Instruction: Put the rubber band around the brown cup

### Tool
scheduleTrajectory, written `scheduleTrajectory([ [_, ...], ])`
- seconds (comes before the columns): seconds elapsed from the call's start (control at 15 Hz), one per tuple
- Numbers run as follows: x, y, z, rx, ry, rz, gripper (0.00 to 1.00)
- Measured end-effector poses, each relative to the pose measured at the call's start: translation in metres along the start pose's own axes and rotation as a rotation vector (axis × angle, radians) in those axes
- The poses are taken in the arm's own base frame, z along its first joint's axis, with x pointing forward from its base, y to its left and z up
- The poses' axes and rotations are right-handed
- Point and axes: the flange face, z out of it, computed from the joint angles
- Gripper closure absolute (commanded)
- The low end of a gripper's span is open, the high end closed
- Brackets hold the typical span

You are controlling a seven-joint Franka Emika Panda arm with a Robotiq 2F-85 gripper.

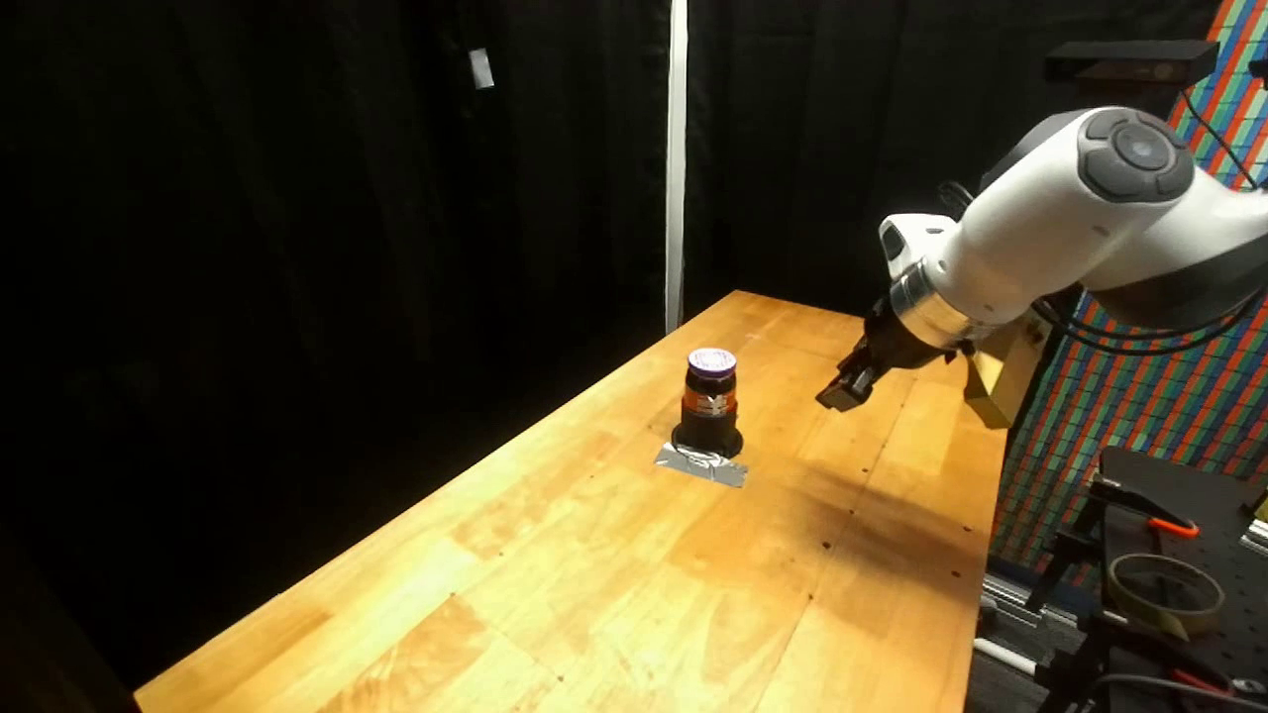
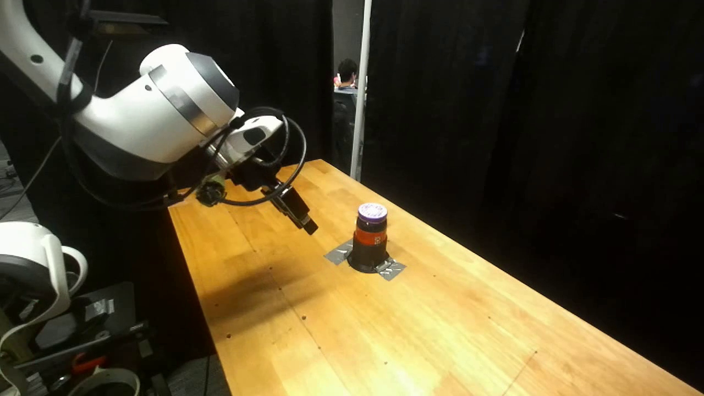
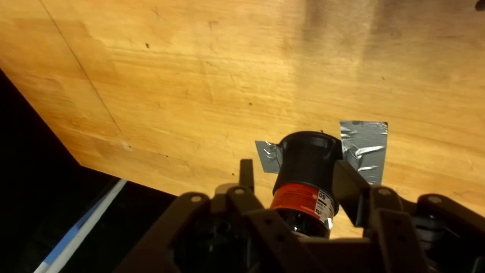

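The jaws stand parted, gripping nothing visible, above the counter (image 1: 535,584) and apart from the brown cup (image 2: 370,237), upright there, its black base (image 3: 308,161) taped down. I can't make out the rubber band; locate it, then lower it level over the lid (image 2: 372,212).

Table (image 1: 535,584) — dark cup (image 2: 368,252) (grey tape (image 3: 366,151))
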Motion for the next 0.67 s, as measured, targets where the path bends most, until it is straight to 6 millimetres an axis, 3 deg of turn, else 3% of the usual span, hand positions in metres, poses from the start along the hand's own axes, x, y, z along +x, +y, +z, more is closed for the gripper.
scheduleTrajectory([
  [0.07, 0.006, 0.002, -0.004, -0.013, -0.034, -0.015, 0.01],
  [0.33, 0.05, 0.003, -0.045, -0.037, -0.107, -0.035, 0.0],
  [0.67, 0.099, 0.012, -0.146, -0.046, -0.12, 0.002, 0.0],
])
